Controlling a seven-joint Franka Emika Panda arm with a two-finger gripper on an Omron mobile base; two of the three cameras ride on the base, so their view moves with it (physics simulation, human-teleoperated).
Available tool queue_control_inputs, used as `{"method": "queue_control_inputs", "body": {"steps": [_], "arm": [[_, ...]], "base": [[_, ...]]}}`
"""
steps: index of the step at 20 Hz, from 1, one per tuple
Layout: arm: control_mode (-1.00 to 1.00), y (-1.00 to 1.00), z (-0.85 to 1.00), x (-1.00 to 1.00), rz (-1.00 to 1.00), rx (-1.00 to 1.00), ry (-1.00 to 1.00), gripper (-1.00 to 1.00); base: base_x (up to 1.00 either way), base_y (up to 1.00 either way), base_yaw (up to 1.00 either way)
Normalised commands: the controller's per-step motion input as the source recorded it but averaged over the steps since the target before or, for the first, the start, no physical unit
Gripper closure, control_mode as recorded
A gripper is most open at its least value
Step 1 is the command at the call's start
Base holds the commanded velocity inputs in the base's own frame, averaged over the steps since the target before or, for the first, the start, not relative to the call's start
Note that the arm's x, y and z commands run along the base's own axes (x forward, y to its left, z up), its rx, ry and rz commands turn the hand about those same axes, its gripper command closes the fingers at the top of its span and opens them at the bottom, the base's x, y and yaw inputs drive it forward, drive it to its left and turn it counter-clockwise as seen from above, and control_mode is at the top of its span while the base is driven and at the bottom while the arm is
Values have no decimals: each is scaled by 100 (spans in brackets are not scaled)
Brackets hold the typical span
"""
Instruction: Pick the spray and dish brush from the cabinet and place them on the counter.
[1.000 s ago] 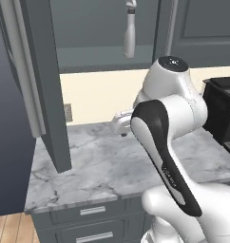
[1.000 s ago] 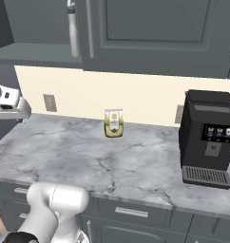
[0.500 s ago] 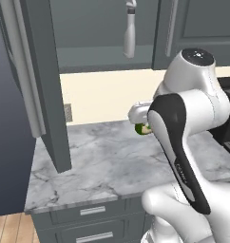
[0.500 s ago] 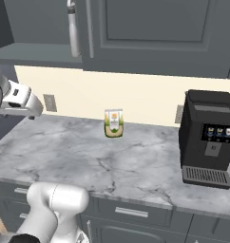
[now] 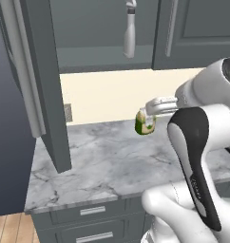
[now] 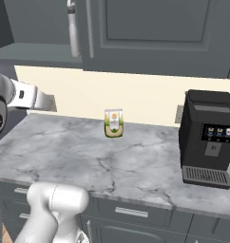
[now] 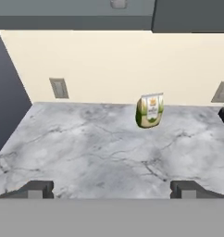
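The spray stands at the front edge of the inner shelf of the open cabinet, a pale bottle with a white trigger head; the right base view shows the spray at upper left. The dish brush is out of view. My gripper hovers open and empty above the counter, well below the shelf and a little right of the spray. From the right base view the gripper reaches in from the left. In the hand view the gripper has its tips spread wide over the marble counter.
A green-and-cream pouch stands against the backsplash, just behind the gripper in the left base view. A black coffee machine stands at the counter's right end. The open cabinet door hangs at the left. Drawers sit under the counter.
The arm has swung up and to the right, carrying the gripper from the counter's left side toward the pouch. The jaws stayed open. The spray has not moved.
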Motion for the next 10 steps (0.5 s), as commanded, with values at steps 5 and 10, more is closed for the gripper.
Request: {"method": "queue_control_inputs", "body": {"steps": [5,10], "arm": [[-100,-6,27,-2,0,-6,-12,-100],[-100,-15,42,0,-2,0,1,-100]], "base": [[0,0,0],[0,0,0]]}}
